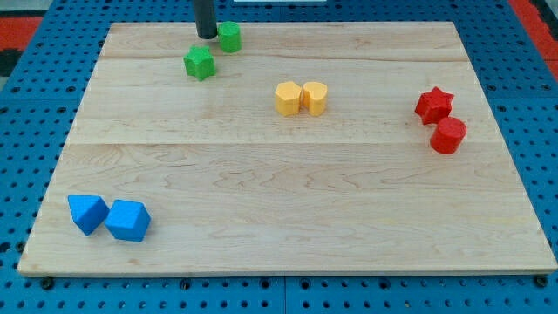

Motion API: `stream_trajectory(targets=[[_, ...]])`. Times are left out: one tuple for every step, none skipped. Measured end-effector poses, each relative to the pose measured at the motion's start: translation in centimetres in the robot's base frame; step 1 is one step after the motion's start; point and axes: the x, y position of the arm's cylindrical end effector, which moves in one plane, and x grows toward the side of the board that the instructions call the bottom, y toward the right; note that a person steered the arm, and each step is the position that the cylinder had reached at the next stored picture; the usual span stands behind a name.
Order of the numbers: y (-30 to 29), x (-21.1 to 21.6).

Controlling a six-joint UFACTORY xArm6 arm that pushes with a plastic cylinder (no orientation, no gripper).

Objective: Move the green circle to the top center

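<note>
Writing: no brand, label or readable text shows on the blocks, the board or the rod.
Surface: a pale wooden board [288, 201] made of wide planks set side by side, with faint seams running from the view's left to its right.
Surroundings: the board lies on a blue pegboard [540, 105] with a regular grid of holes; a red patch [17, 22] shows at the view's top left corner and another at the top right.
Rod: a straight dark rod comes down from the view's top edge, left of centre.
My tip: my tip [207, 37] rests on the board near its top edge, just to the left of the green circle and touching it or very nearly so.
Hand state: the arm carries no jaws, only the rod, so nothing is clamped or held.
Green circle: the green circle [229, 37] sits near the board's top edge, left of the top centre.
Green star: the green star [200, 63] lies just below and left of my tip, close to the green circle but apart from it.
Yellow blocks: a yellow hexagon [288, 98] and a rounded yellow block [315, 98] sit side by side, touching, around the upper middle of the board.
Red blocks: a red star [433, 105] sits at the view's right, with a rounded red block [449, 135] just below it, touching.
Blue blocks: a blue block [87, 213] and a larger blue block [128, 220], both angular, sit touching at the bottom left.
</note>
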Motion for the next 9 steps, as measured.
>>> stream_trajectory(targets=[[0.0, 0.0], [-0.3, 0.5], [-0.1, 0.5], [1.7, 0.5], [3.5, 0.5], [4.5, 0.5], [6.0, 0.5], [6.4, 0.5], [6.5, 0.6]])
